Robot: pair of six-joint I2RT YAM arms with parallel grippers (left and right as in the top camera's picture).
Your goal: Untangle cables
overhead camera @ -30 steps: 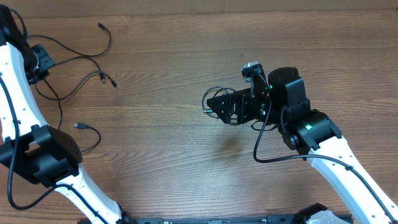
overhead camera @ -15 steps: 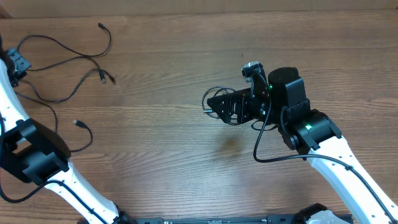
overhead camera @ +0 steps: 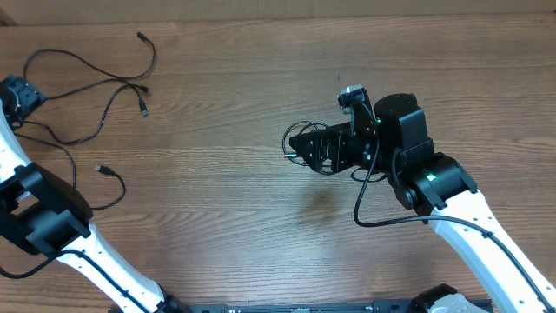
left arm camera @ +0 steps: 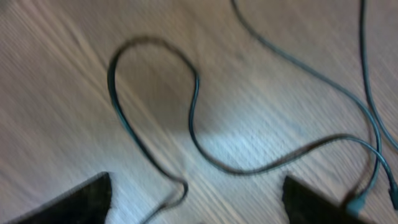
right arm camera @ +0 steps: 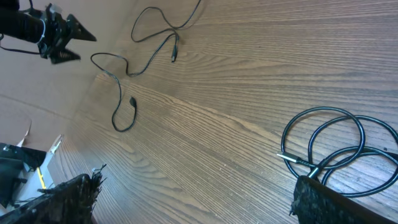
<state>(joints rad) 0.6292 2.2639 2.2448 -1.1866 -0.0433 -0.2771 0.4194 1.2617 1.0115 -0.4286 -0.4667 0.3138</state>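
Cables are in two lots on the wooden table [overhead camera: 226,217]. Far left, the left gripper [left arm camera: 198,190] hangs over the table's edge area with its jaws spread wide. Its wrist view is pretty blurry, but a thin cord winds across the wood between the two fingers and nothing looks pinched. Just right of it are the loose cables [overhead camera: 143,109], a few thin black cords sprawled out flat near the back left corner. One more cord [overhead camera: 100,168] curls nearer the front, plug end pointing left. Well apart from those, around the middle of the table, there's a coiled cable [right arm camera: 298,162] lying in a couple of round loops. The right gripper [right arm camera: 196,190] hovers well above it, jaws also wide apart. The coil lies on the table, below the fingers.
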